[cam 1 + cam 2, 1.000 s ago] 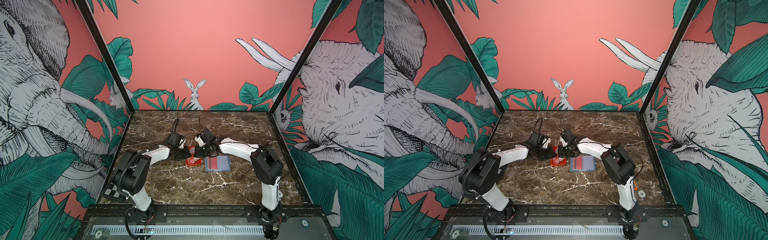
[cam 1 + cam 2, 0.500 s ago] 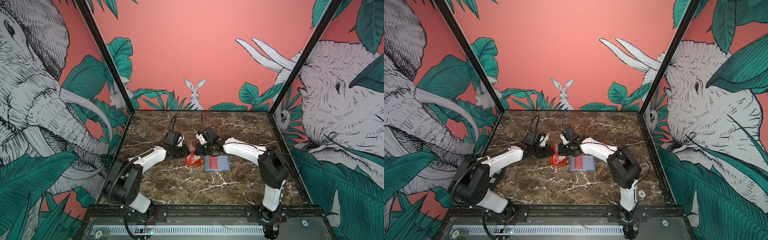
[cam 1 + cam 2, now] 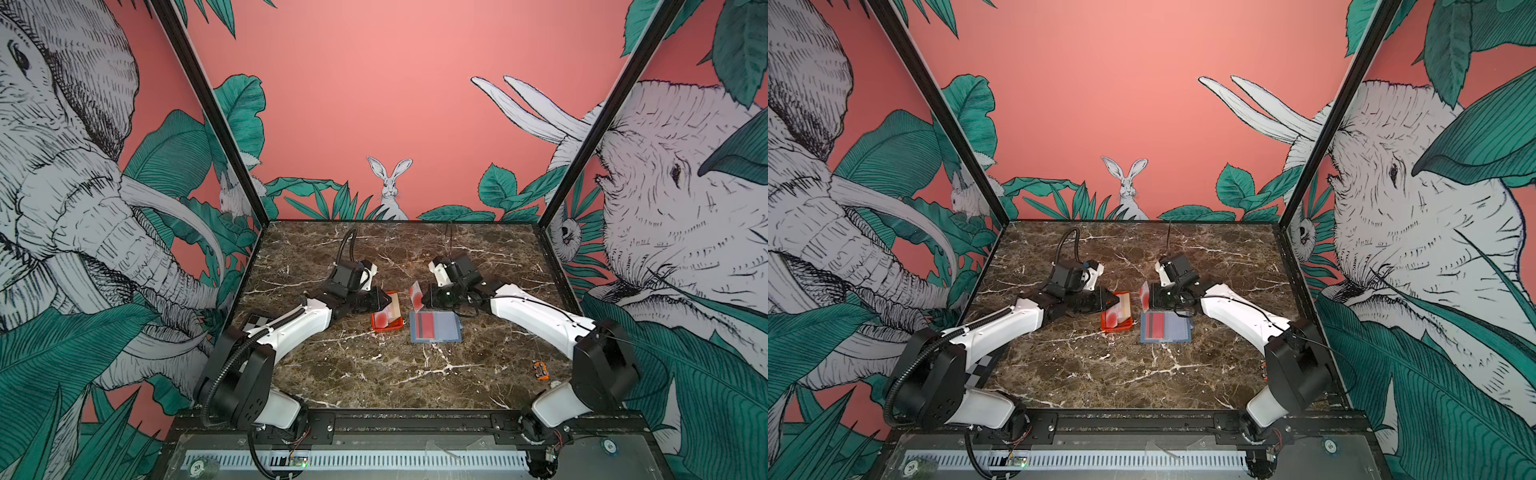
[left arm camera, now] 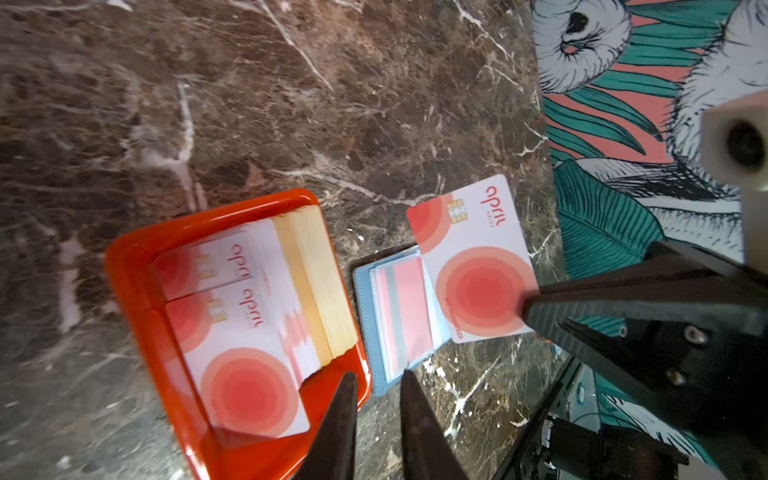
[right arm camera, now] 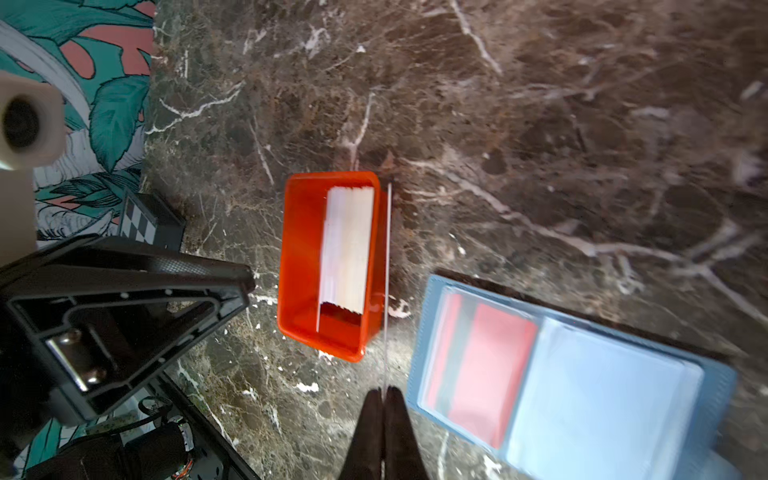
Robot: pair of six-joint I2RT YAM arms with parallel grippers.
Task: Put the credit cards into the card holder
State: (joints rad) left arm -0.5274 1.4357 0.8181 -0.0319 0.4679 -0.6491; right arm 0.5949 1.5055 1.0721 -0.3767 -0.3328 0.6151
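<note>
Left gripper, jaws slightly apart and empty, sits at the edge of an orange tray holding stacked cards. Right gripper pinches one card upright. The open blue card holder lies flat just beside it.

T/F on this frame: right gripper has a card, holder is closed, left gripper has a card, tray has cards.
The right gripper is shut on a credit card: true.
The card holder is closed: false; it lies open, a red card in one sleeve.
The left gripper holds a card: false; its fingers are apart, empty, by the orange tray.
The orange tray holds cards: true.
</note>
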